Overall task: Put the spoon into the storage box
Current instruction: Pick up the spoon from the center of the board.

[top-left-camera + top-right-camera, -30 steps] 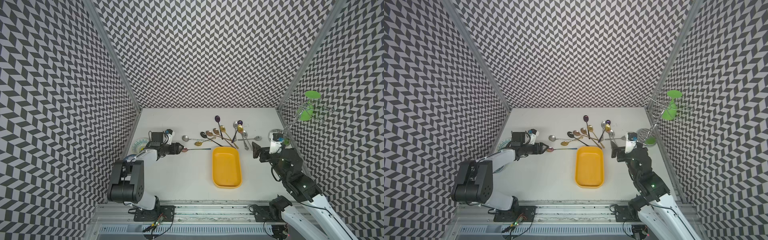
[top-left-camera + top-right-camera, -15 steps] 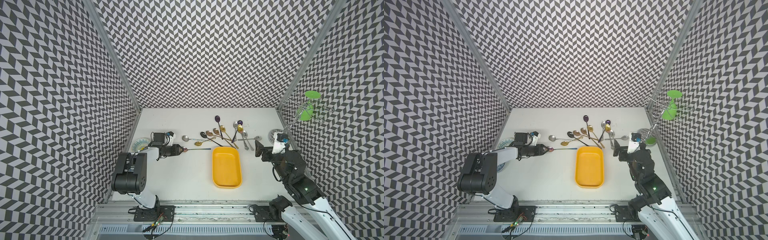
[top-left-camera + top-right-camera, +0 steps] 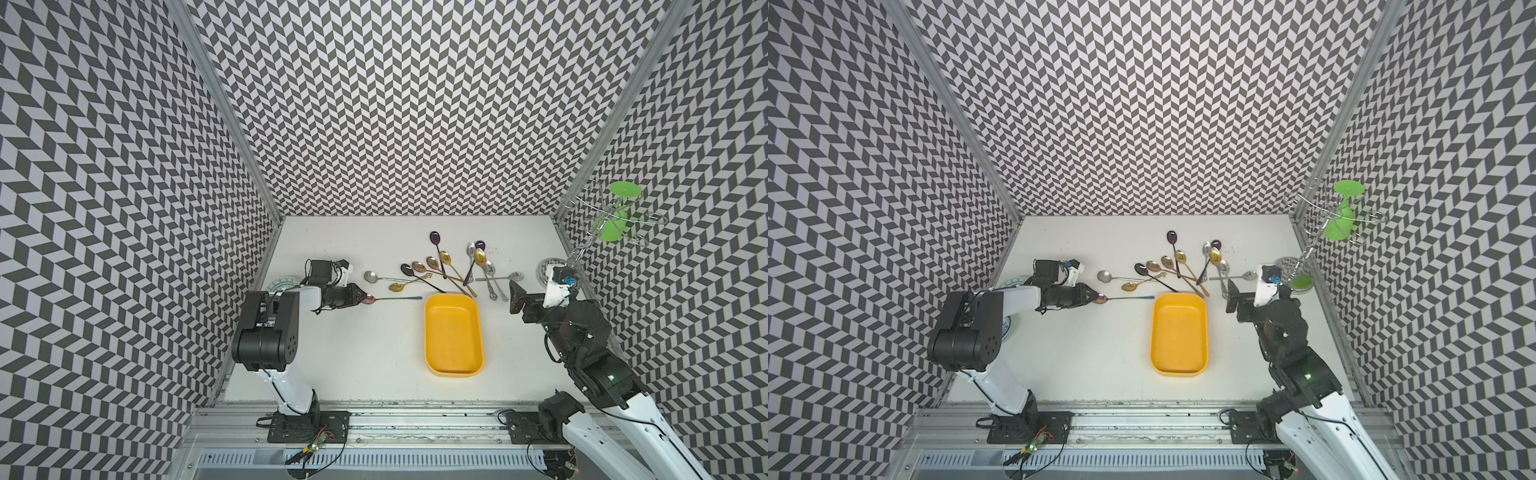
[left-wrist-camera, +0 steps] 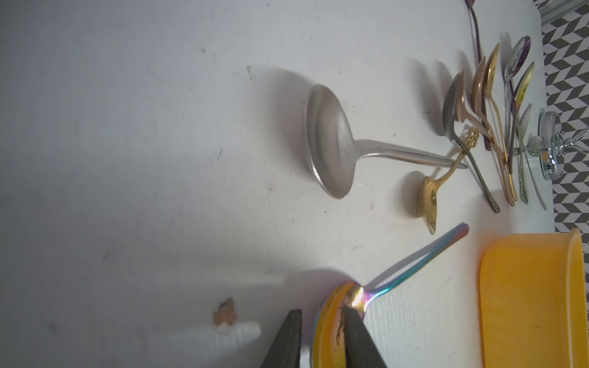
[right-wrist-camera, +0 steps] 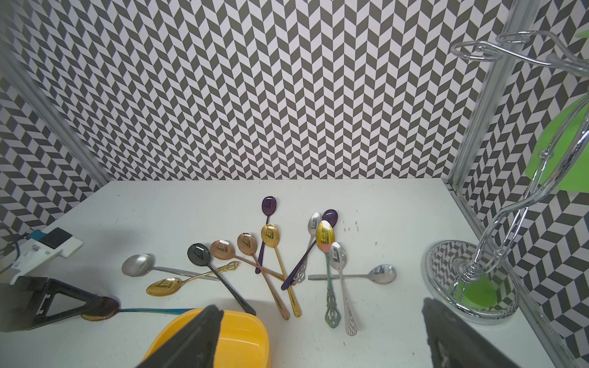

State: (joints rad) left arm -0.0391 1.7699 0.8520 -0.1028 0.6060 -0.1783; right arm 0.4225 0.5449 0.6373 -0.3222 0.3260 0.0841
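Note:
An iridescent spoon [image 3: 395, 298] [image 3: 1129, 297] lies on the white table, its handle pointing at the far left corner of the empty yellow storage box [image 3: 454, 332] [image 3: 1178, 332]. My left gripper [image 3: 362, 296] [image 3: 1096, 296] [image 4: 320, 313] has its jaws drawn in close around the spoon's bowl. In the left wrist view one finger [image 4: 353, 331] lies against the bowl, while a thin gap shows at the other fingertip [image 4: 288, 331]. My right gripper [image 3: 515, 297] [image 5: 320, 304] hovers wide open and empty, to the right of the box's far end.
A cluster of several coloured spoons [image 3: 453, 266] lies behind the box, and a plain silver spoon [image 3: 371, 275] lies close to my left gripper. A patterned plate [image 3: 282, 284] sits at the left wall. A chrome rack [image 3: 582, 245] holding a green glass [image 3: 615, 216] stands at the right wall.
The left jaws have narrowed around the spoon's bowl, and the left arm's elbow has swung toward the back. The spoon lies where it was. The right gripper has barely shifted.

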